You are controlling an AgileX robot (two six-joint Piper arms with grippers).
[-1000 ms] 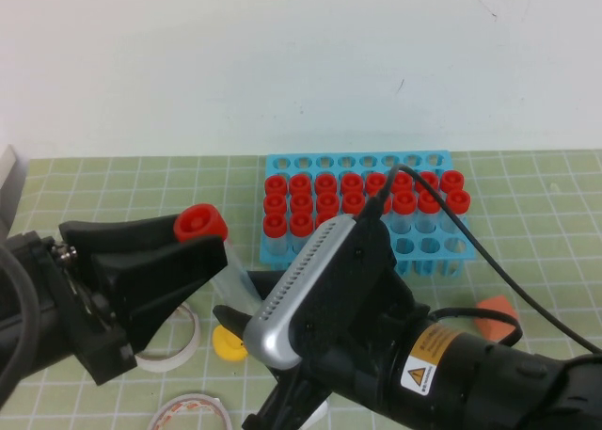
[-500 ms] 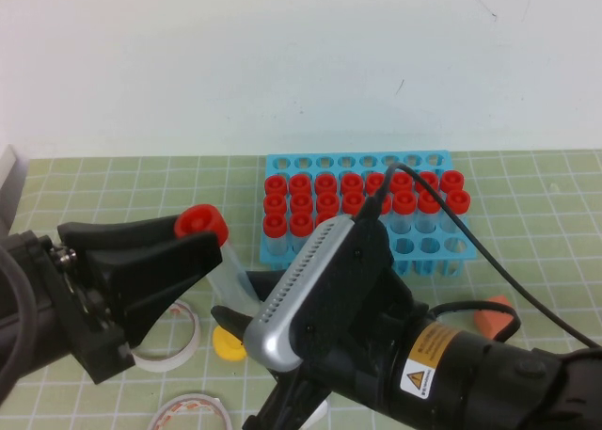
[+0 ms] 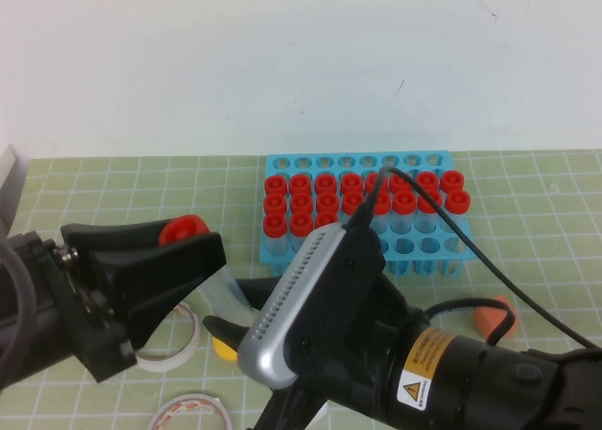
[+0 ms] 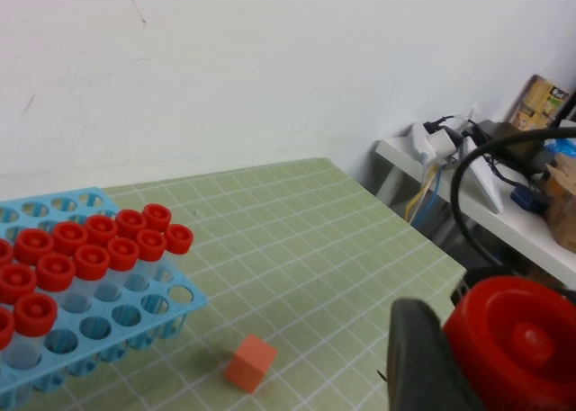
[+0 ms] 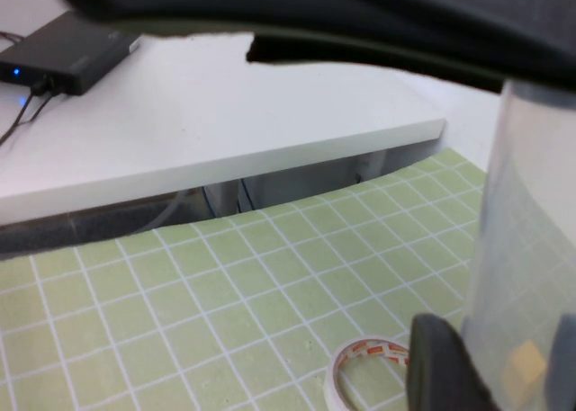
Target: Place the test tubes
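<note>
A clear test tube (image 3: pixel 226 281) with a red cap (image 3: pixel 182 230) hangs tilted above the mat at the front left. My left gripper (image 3: pixel 202 244) is shut around the cap; in the left wrist view one finger (image 4: pixel 421 361) presses against the cap (image 4: pixel 515 339). My right gripper (image 3: pixel 230 310) is shut on the tube's lower body, and the clear tube (image 5: pixel 526 249) sits between its two fingers (image 5: pixel 441 370). The blue rack (image 3: pixel 357 160) stands behind, with several red-capped tubes (image 3: pixel 324 204) in its middle rows; it also shows in the left wrist view as the rack (image 4: pixel 54 200).
An orange cube (image 3: pixel 496 315) lies right of the right arm, also seen as a cube (image 4: pixel 250 362). Two tape rolls (image 3: pixel 181 341) (image 3: pixel 193 411) and a yellow object (image 3: pixel 224 351) lie under the grippers. Beyond the mat's edge stands a white shelf (image 5: pixel 225 132).
The red cap has sunk lower and slightly left between the left gripper's fingers. The right arm has shifted a little left and down with the tube.
</note>
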